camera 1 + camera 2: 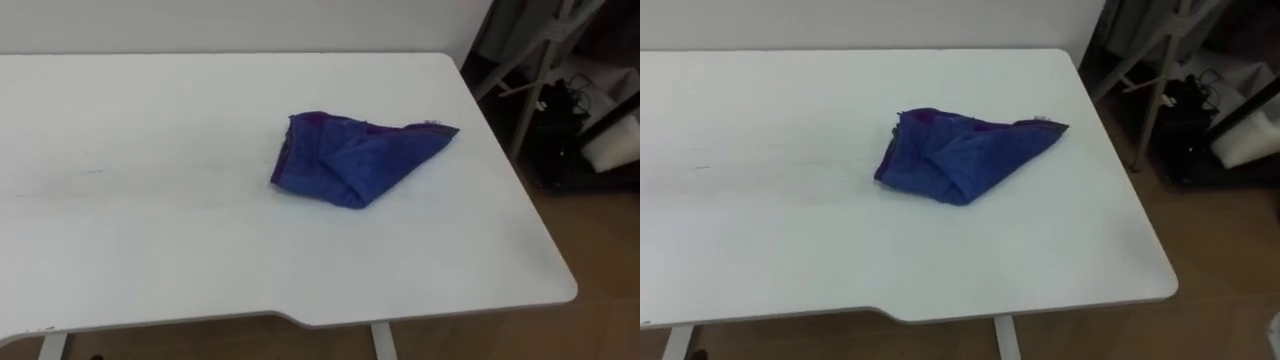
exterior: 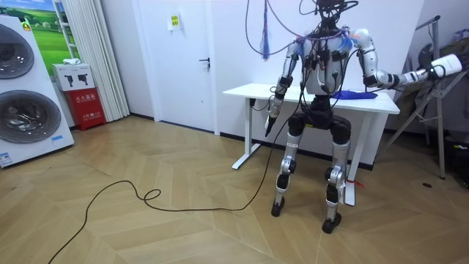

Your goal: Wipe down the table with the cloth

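Perhaps a home-style lab; washing machines (image 2: 26,117), door (image 2: 187,59), parquet (image 2: 146,227).

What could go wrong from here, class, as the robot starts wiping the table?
The blue cloth lies bunched near the right end of the table; a rightward sweep could push it off. The right hand is stretched out past that end, near a metal stand, and might knock it when swinging back.

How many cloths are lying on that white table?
1: a blue cloth, crumpled, lies on the white table toward its right end. The table's left end is cut off in the eye views, so another could lie there.
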{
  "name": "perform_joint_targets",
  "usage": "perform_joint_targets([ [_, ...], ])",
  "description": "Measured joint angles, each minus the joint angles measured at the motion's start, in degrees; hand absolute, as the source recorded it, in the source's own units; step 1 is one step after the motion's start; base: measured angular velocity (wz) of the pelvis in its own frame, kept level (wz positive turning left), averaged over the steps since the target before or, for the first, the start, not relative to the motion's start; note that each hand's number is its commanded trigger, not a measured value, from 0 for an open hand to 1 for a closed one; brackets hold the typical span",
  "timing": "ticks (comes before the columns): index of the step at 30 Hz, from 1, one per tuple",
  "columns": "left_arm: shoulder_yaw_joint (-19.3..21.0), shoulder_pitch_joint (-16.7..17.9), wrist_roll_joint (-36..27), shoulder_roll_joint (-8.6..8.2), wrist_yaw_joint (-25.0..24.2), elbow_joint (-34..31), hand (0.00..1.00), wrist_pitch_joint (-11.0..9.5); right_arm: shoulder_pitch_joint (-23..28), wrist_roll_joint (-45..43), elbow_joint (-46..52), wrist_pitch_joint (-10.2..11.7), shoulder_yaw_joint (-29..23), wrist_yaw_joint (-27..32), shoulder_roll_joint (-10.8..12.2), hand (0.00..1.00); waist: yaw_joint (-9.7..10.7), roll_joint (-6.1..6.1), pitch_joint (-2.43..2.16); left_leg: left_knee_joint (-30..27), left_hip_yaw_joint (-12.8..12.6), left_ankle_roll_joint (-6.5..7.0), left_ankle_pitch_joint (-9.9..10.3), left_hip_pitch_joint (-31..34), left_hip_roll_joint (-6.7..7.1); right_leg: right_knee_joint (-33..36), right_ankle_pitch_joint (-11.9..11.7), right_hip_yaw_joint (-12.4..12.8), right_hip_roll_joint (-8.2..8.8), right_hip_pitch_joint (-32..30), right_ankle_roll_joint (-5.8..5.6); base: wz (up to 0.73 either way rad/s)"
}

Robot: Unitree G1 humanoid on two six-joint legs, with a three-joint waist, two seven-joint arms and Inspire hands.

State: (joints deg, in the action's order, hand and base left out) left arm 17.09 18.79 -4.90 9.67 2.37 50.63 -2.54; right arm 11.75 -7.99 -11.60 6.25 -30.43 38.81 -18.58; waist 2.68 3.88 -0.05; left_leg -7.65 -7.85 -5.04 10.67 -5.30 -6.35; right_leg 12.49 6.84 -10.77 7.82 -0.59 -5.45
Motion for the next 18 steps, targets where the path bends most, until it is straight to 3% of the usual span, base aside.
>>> perform_joint_targets([
  [6, 0.1, 0.0, -0.1, -0.01, 0.7, 0.0, 0.00, 0.1, 0.9, 10.7, -11.3, -0.1, 0.0, 2.3, 1.0, 0.00, 0.4, -0.09, -0.07, 0.1, 0.0, 0.01, 0.0, 0.0, -0.01, 0.1, 0.0, 0.0, 0.01, -0.1, -0.01, 0.00],
  [11, -0.5, 0.0, -0.1, -0.11, 1.4, 0.4, 0.00, 0.1, 0.8, 14.1, -21.6, 0.5, 0.8, 1.9, 3.0, 0.00, 0.6, -0.34, -0.10, 0.1, 0.1, -0.02, 0.1, 0.1, -0.01, 0.0, 0.0, 0.0, 0.00, 0.0, -0.02, 0.00],
  [13, -0.6, -0.1, 0.1, -0.26, 1.8, 1.5, 0.00, 0.1, 1.1, 15.8, -27.7, 0.5, 2.9, 0.3, 3.4, 0.00, 0.7, -0.49, -0.21, -0.2, 0.2, 0.01, 0.4, 0.5, -0.02, 0.0, 0.0, -0.1, 0.04, 0.0, -0.02, 0.02],
  [18, -0.5, -0.5, 0.7, -0.56, 2.2, 4.6, 0.00, 0.0, 1.4, 15.9, -46.6, -0.3, 7.8, -7.7, 7.3, 0.00, 0.1, -1.24, -0.61, -0.1, 0.5, 0.04, 0.4, 0.5, -0.03, 0.0, 0.0, -0.4, 0.09, 0.1, -0.03, 0.02],
])
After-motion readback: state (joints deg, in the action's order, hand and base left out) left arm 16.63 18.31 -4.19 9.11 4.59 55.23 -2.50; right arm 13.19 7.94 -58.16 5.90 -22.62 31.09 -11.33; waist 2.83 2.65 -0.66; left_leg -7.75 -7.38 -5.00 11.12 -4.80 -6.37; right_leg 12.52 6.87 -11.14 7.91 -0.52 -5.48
